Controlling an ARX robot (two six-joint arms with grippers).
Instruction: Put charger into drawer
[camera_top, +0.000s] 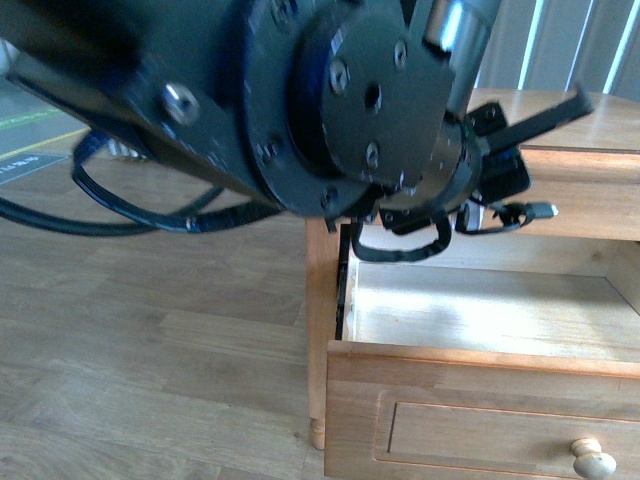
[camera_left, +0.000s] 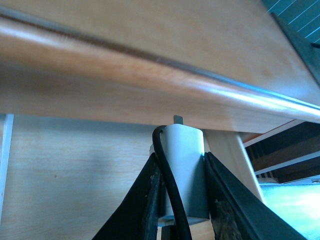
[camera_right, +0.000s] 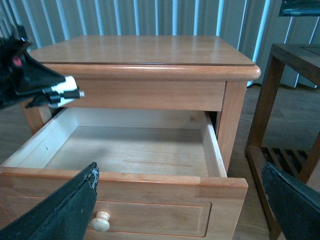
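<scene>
The drawer (camera_right: 150, 187) stands pulled open, with a pale knob (camera_right: 101, 221) and bare light wood inside (camera_right: 130, 150). It also shows in the front view (camera_top: 480, 395). My left gripper (camera_left: 181, 157) is shut on the white charger block (camera_left: 184, 165), and the black cable (camera_left: 169, 190) runs down beside one finger. In the right wrist view the left gripper (camera_right: 52, 86) holds the charger (camera_right: 67, 83) over the drawer's back left corner, just under the cabinet top. The cable's connector (camera_top: 541, 210) hangs above the drawer. My right gripper (camera_right: 182, 210) is open and empty in front of the drawer face.
The nightstand top (camera_right: 145, 50) overhangs the drawer's rear. A dark wooden side table (camera_right: 290, 55) stands to the right of the nightstand. The left arm (camera_top: 330, 90) fills much of the front view. The floor (camera_top: 150, 340) is wood planks.
</scene>
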